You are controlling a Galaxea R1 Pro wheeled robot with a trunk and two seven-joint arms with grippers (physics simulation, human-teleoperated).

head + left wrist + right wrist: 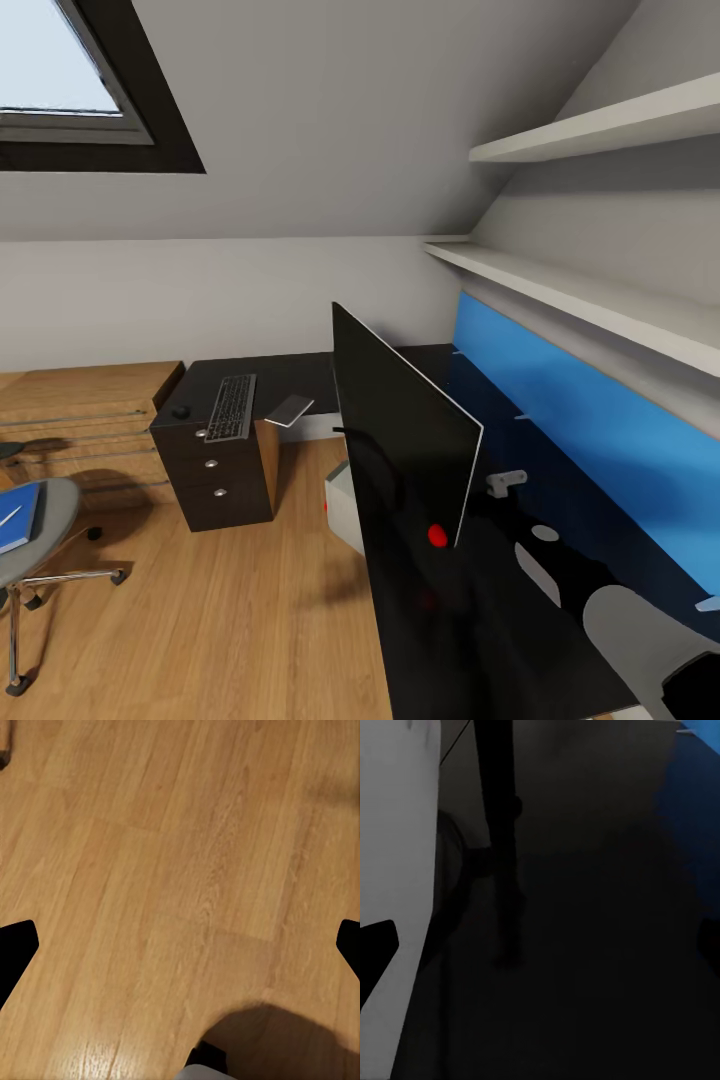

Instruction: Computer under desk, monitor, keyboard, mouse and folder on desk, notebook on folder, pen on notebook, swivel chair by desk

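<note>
We see the glossy black L-shaped desk [470, 640] running along the blue wall panel [580, 420], its near edge bordering open wooden floor [230, 620]. The wide thin black monitor [400, 430] stands on it. On the far wing lie the slim silver-grey keyboard [232, 406], the small black mouse [180, 411] and the thin grey-white notebook [290, 409]. The pale silver-grey computer tower [345, 505] sits under the desk. The grey swivel chair [35, 530] carries the bright blue folder [18, 518]. Our left gripper [180, 945] spreads wide over bare floor; our right gripper [540, 945] spreads wide above the desktop, the monitor's thin stand [499, 832] ahead of its fingers.
</note>
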